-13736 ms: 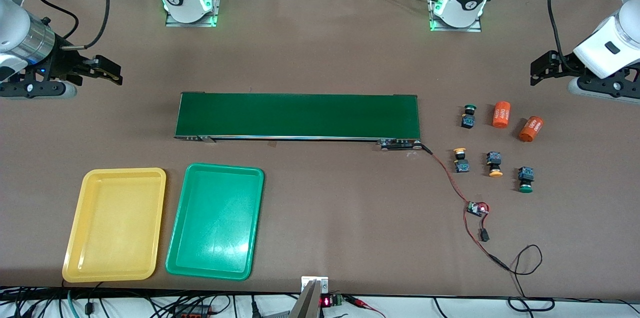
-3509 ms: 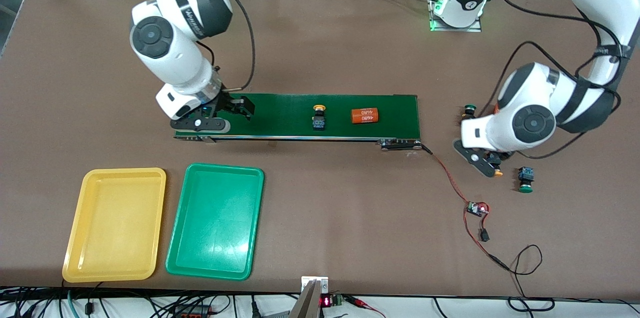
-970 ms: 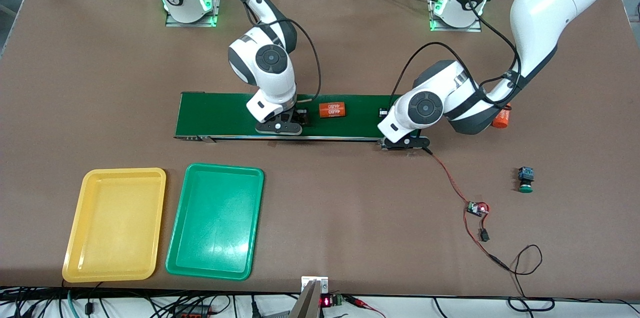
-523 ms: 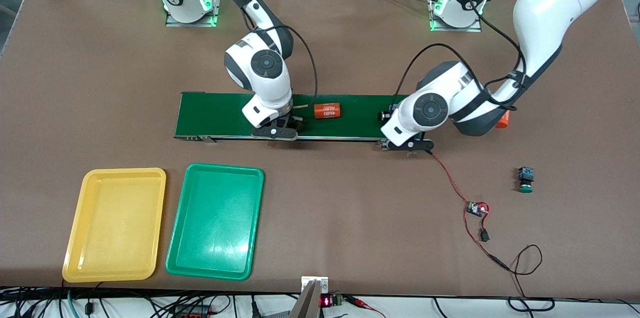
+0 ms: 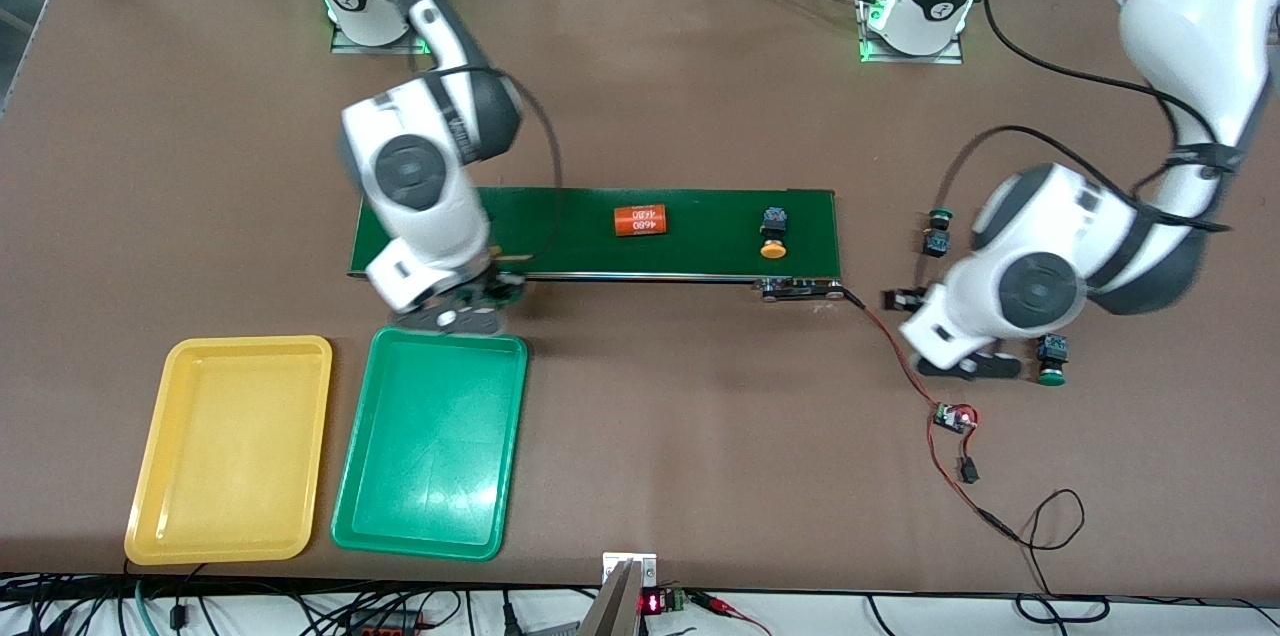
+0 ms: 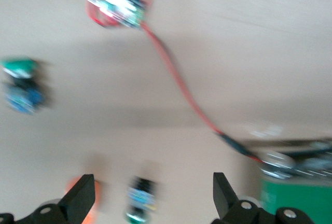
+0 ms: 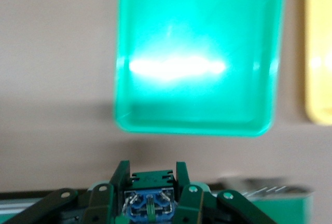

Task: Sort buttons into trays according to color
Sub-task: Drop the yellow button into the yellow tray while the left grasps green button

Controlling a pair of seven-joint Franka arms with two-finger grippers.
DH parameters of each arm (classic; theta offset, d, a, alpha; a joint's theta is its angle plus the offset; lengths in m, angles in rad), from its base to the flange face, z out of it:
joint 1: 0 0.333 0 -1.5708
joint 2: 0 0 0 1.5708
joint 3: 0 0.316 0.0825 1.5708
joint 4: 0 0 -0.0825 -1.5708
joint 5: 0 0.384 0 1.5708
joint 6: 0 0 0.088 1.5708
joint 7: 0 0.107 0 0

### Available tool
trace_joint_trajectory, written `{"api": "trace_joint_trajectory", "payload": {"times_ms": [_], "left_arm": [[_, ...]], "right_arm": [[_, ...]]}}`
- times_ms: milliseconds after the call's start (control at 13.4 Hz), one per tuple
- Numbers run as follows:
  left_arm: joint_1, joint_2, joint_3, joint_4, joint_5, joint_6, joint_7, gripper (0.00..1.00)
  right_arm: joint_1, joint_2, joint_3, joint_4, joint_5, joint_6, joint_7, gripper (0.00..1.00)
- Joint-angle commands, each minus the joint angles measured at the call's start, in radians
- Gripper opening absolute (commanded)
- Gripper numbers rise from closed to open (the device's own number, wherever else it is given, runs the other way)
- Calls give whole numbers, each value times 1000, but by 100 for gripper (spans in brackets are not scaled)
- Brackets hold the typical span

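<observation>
Now your right gripper [image 7: 149,185] has left the belt [image 5: 600,231], pinching a button [image 7: 149,203] over the table btwn belt and green tray [image 5: 430,446]. Left gripper [image 6: 150,198], fingers spread, has swung off; its yellow-capped button [image 5: 772,234] now lies on the belt's left-arm end.

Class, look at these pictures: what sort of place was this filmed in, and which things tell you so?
Probably a robotics lab or test bench: a small conveyor belt on a brown table, loose wiring with a bare circuit board, and colour-coded trays for sorting.
</observation>
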Motion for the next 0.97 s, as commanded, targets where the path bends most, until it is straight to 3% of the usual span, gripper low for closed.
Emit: {"api": "trace_joint_trajectory", "payload": {"times_ms": [0,149,448,672,747,896], "left_arm": [[-3,3,122,51,29,103,197,100],[17,15,222,34,21,282,326,100],[97,67,266,0,38,419,409,100],[137,119,290,-27,39,442,423,91],[157,133,290,-32,39,459,425,86],[160,139,292,-32,32,453,452,48]], "right_arm": [[-76,19,-36,13,14,-3,-185,1],[-145,47,-65,13,11,36,-313,1],[-286,137,-119,12,17,211,-537,3],[-318,197,-119,13,13,311,-565,4],[-332,219,-119,13,13,363,-576,4],[-352,262,-119,12,13,450,-599,8]]}}
